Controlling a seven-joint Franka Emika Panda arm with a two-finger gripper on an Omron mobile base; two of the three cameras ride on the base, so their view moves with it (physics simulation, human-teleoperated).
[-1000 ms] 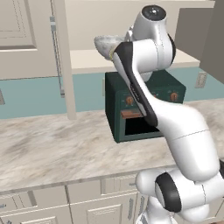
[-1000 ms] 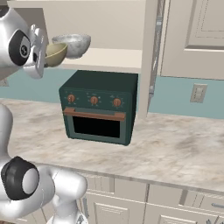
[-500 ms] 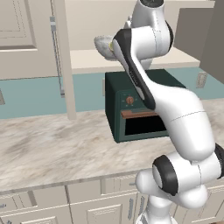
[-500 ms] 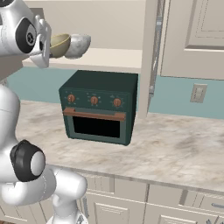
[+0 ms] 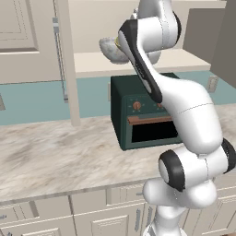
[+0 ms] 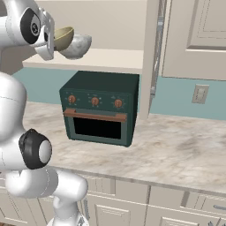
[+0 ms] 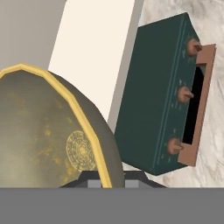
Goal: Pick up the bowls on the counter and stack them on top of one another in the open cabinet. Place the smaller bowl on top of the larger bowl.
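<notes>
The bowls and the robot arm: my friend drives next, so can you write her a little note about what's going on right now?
Gripper: shut on the rim of the small yellowish-tan bowl, held up tilted at the open cabinet.
Large grey-white marbled bowl: in the cream open wall cabinet, on its pale shelf, above the dark green countertop oven.
Done: both bowls are off the beige marbled counter; the large one is put away.
Left: carry the small bowl over the large one, level it, set it inside, open the gripper and back out. They sit very close; I cannot tell if they touch.
</notes>
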